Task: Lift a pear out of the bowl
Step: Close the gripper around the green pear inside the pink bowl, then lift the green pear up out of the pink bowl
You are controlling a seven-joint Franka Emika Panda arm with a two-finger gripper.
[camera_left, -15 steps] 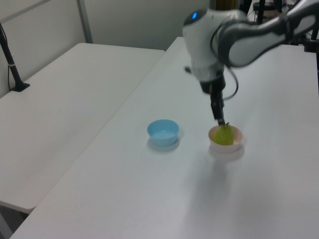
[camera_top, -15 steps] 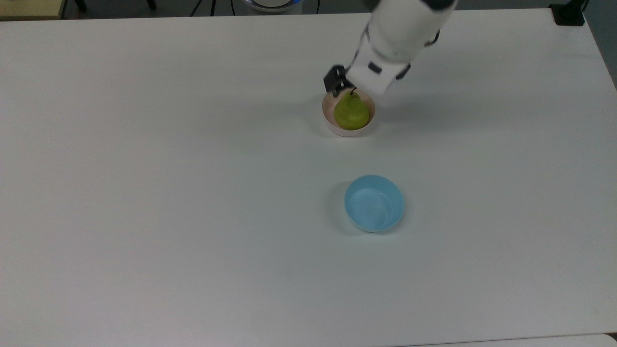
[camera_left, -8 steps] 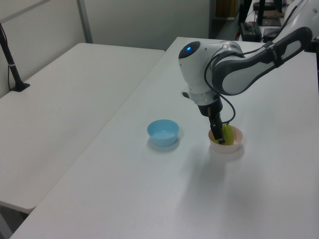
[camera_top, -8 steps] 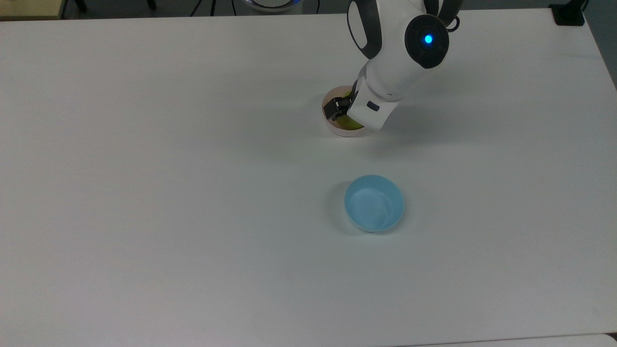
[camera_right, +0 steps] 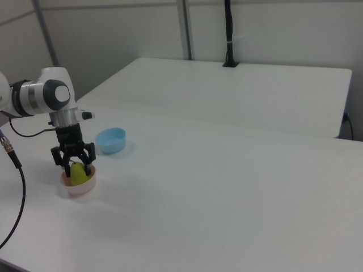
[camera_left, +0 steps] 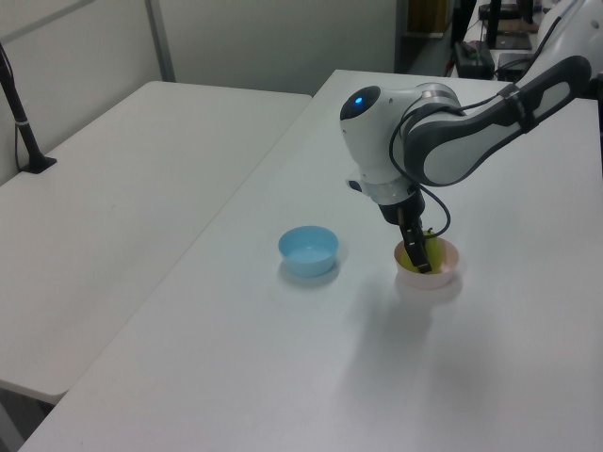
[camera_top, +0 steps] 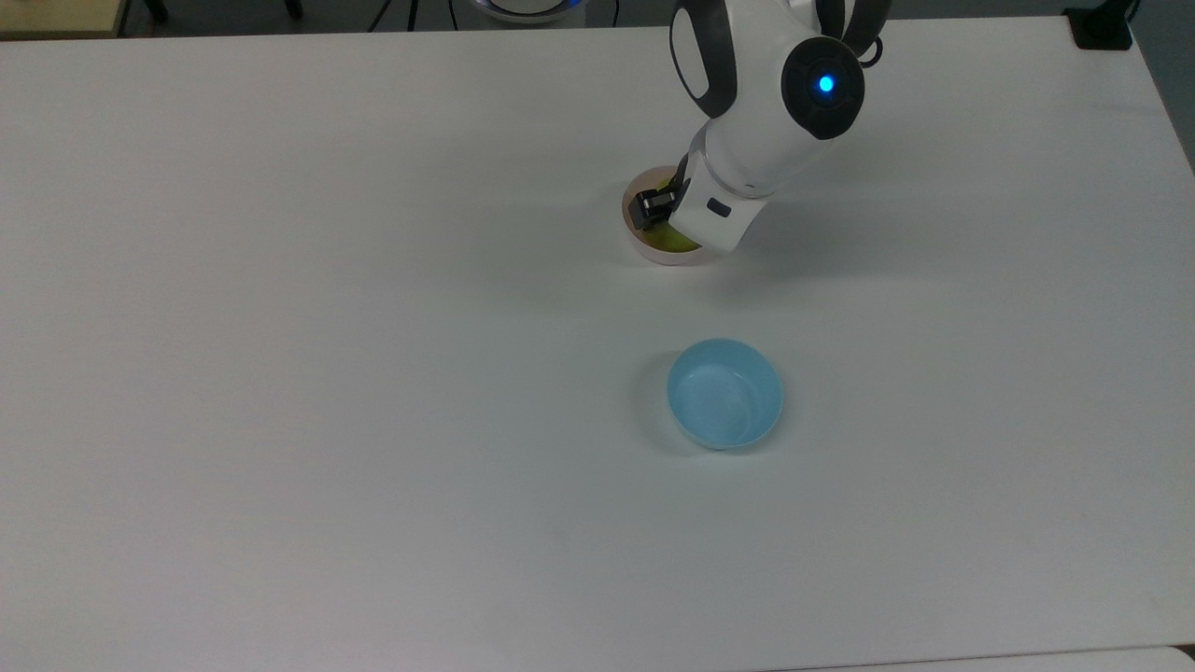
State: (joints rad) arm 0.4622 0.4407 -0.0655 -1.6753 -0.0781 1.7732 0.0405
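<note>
1. Your white table (camera_top: 373, 373) fills the top view.
2. The arm (camera_left: 452, 141) reaches down from the left view's upper right.
3. The blue bowl (camera_top: 724, 393) sits centre-right in the top view.
4. The pink bowl (camera_right: 79, 187) sits at the right view's lower left, holding the pear (camera_right: 77, 173).
5. The gripper (camera_right: 72, 165) has its fingers spread on either side of the pear.

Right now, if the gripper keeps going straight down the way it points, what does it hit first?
The pear: the gripper points down with fingers astride it, in the pink bowl. Contact can't be judged.
</note>
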